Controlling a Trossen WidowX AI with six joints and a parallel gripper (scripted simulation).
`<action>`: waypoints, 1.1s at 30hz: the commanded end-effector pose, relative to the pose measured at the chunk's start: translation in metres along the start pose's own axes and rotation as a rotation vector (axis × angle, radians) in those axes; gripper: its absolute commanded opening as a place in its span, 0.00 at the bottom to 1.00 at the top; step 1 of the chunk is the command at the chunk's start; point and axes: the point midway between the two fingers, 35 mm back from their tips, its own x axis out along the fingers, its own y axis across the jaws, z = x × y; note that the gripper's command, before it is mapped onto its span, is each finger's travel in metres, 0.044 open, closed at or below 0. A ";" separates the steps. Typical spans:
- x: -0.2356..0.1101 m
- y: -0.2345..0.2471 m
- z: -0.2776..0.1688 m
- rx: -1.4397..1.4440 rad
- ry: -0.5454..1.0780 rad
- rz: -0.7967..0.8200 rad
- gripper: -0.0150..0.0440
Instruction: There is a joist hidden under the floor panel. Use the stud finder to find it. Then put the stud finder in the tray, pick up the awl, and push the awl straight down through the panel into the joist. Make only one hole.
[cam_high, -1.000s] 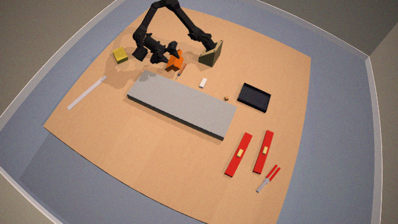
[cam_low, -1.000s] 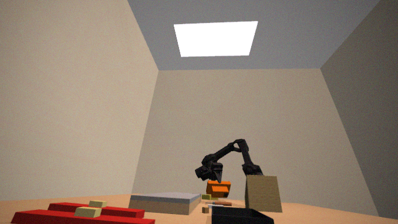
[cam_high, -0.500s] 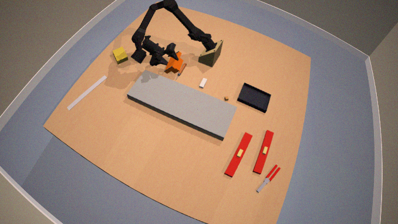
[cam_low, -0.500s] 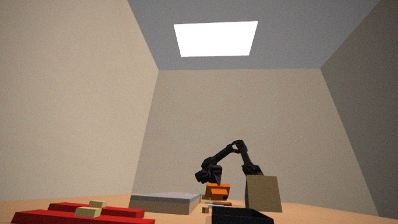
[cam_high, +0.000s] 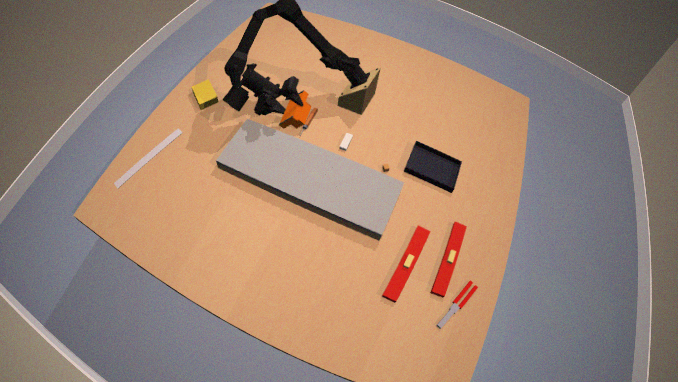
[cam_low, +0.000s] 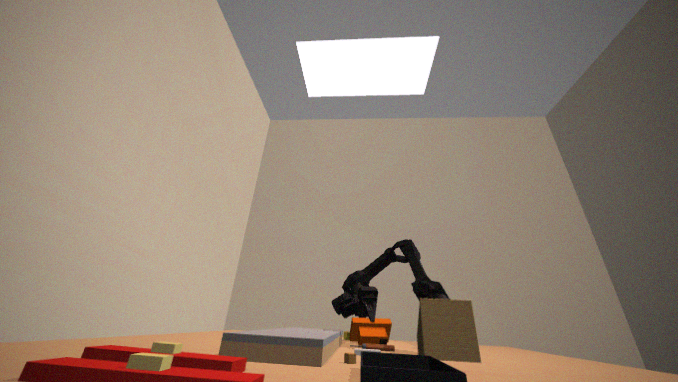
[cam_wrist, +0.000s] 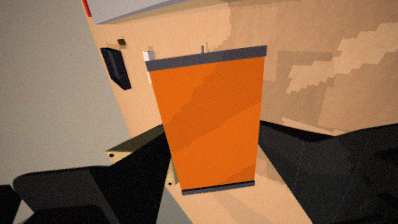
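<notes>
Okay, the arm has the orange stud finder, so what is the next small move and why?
Probably carry the stud finder sideways over the near end of the gray floor panel to start scanning. The tool is shut on it, it sits just off the panel's edge beside the awl, and the tray holds nothing yet.
</notes>
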 end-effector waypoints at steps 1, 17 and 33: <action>0.000 0.001 0.000 -0.001 -0.001 0.001 0.65; -0.008 0.000 0.000 -0.001 -0.001 0.001 1.00; -0.026 0.000 0.000 0.000 -0.001 0.000 1.00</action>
